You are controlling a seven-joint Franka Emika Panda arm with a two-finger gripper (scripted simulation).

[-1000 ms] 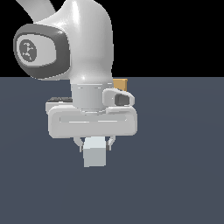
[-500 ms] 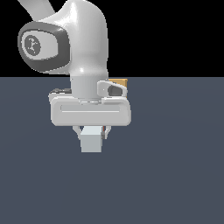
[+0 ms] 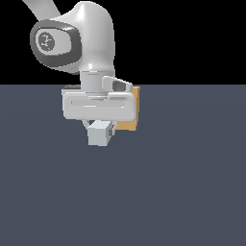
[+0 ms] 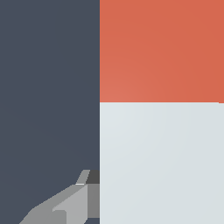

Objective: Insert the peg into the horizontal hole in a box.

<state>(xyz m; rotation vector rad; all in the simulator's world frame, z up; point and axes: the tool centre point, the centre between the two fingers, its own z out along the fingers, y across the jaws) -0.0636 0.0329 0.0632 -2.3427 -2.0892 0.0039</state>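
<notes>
In the exterior view my gripper hangs under the white hand and is shut on the peg, which shows its pale square end face. Close behind the hand, towards the exterior view's right, stands the tan box, mostly covered by the hand. The hole is hidden. In the wrist view the peg fills half the picture, pale grey-white here and orange-red at its far end. One grey finger lies against its side.
A plain dark grey-blue floor spreads all around the box and the arm. The big white arm link rises above the hand.
The hand and the held peg have moved steadily upward in the exterior view. More of the tan box now shows beside the hand.
</notes>
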